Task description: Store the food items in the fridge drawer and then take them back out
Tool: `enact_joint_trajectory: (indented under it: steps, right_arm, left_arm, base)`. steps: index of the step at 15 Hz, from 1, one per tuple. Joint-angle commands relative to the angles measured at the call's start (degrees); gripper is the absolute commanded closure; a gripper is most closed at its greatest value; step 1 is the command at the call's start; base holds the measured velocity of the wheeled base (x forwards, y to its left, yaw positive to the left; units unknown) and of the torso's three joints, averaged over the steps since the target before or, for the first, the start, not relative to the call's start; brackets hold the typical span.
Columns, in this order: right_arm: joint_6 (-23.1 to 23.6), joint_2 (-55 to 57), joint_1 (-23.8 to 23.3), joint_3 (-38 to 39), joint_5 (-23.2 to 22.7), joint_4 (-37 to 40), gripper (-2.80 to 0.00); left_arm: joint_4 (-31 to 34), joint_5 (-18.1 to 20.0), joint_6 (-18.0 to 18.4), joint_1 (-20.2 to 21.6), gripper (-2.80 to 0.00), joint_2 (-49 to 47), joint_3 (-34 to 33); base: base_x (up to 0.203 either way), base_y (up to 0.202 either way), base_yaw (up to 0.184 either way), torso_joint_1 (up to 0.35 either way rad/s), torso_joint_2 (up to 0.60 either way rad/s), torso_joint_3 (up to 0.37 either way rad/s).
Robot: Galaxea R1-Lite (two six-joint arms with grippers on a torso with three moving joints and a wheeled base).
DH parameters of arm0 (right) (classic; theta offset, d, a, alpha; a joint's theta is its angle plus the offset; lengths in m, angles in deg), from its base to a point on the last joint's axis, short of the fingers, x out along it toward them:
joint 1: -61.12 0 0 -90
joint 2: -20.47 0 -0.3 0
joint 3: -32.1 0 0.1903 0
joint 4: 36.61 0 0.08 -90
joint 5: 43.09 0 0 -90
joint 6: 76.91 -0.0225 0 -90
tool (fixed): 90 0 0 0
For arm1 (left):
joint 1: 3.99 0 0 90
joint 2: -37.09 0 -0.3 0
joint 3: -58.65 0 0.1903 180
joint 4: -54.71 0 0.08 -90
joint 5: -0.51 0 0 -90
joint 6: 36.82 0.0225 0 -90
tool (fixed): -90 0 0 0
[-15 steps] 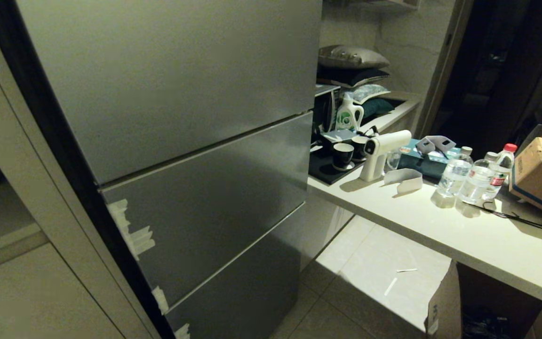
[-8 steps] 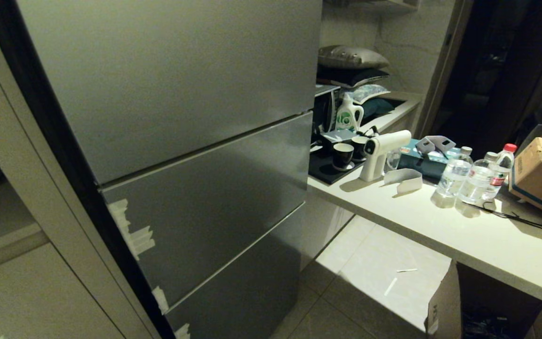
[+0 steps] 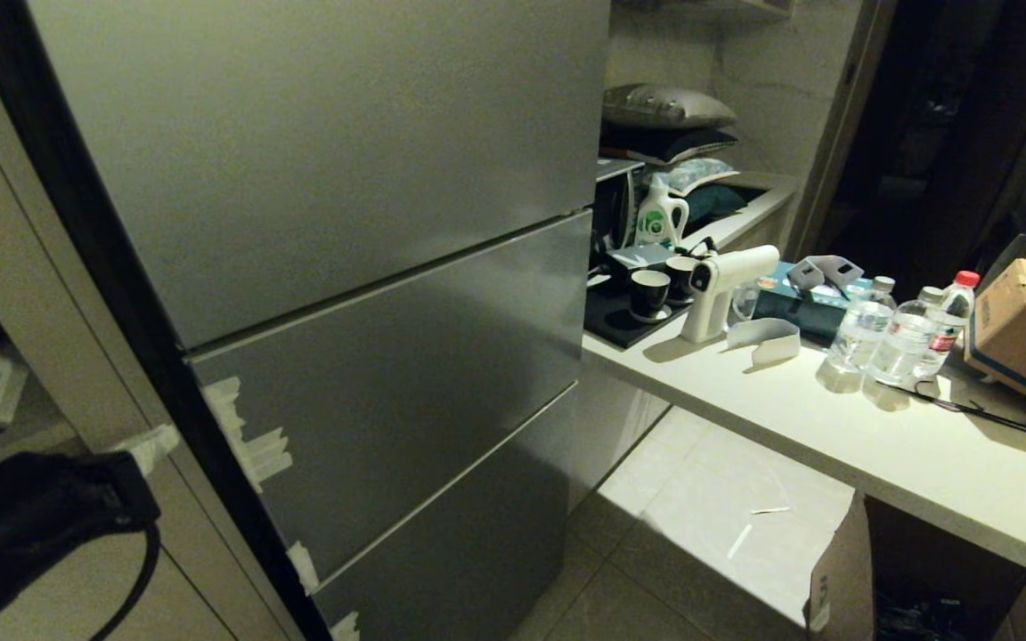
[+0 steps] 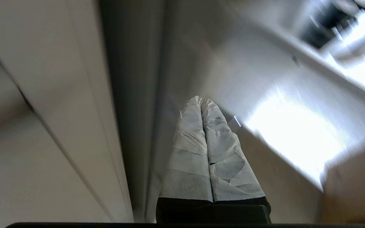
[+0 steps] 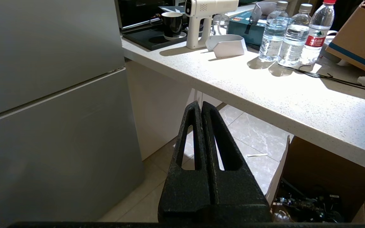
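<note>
Dim kitchen light falls on a tall grey fridge (image 3: 326,151) that fills most of what I see ahead, its three brushed panels all flush and shut. My left pincer (image 4: 201,100), its fingers (image 4: 190,148) wrapped in white tape and pressed together on nothing, hangs low beside the fridge's dark left edge, close to the pale cabinet (image 3: 50,552) that stands next to it. Just to the right of that pincer is the fridge drawer (image 3: 406,374), the middle panel, closed, with scraps of white tape (image 3: 250,441) stuck along the edge nearest my fingertips. My right pincer (image 5: 201,106) is out of the head view; its own camera shows the black fingers closed flat against each other and empty, pointing toward the tiled floor (image 5: 249,129) between the fridge and the white speckled surface (image 5: 265,91). Beyond and above that pincer the surface carries a white spray gun (image 5: 201,19), a black cup (image 5: 173,23) on a dark tray (image 5: 150,39), a small white holder (image 5: 227,46), three water bottles (image 5: 291,38), a thin black cable (image 5: 328,77) and a cardboard box (image 5: 360,38). Below the surface, near that pincer, stands an open cardboard box (image 5: 322,183). I cannot see the potato or the green food anywhere.
</note>
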Motion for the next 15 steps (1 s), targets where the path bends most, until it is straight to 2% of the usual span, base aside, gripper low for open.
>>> enact_joint_trajectory:
  steps: [1, 5, 9, 12, 15]
  right_arm:
    - [0.0, 0.0, 0.0, 1.8, 0.0, 0.0, 0.0]
    - [0.0, 0.0, 0.0, 1.8, 0.1, -0.1, 0.0]
    - [0.0, 0.0, 0.0, 1.8, 0.0, -0.1, 0.0]
    - [0.0, 0.0, 0.0, 1.8, 0.0, -0.1, 0.0]
    - [0.0, 0.0, 0.0, 1.8, 0.1, -0.1, 0.0]
  left_arm:
    - [-5.9, 0.6, -0.2, 3.7, 0.0, -11.8, 3.2]
    - [-6.4, 4.8, -0.2, 7.3, 0.0, -15.2, 5.8]
    - [-7.0, 5.2, -0.4, 7.3, 0.0, -18.5, 7.1]
    - [-13.3, 5.1, -0.5, 7.2, 0.0, -22.0, 6.7]
    - [-14.1, 5.2, -0.5, 6.7, 0.0, -22.1, 6.5]
  base:
    - [0.0, 0.0, 0.0, 0.0, 0.0, 0.0]
    - [0.0, 0.0, 0.0, 0.0, 0.0, 0.0]
    - [0.0, 0.0, 0.0, 0.0, 0.0, 0.0]
    - [0.0, 0.0, 0.0, 0.0, 0.0, 0.0]
    - [0.0, 0.0, 0.0, 0.0, 0.0, 0.0]
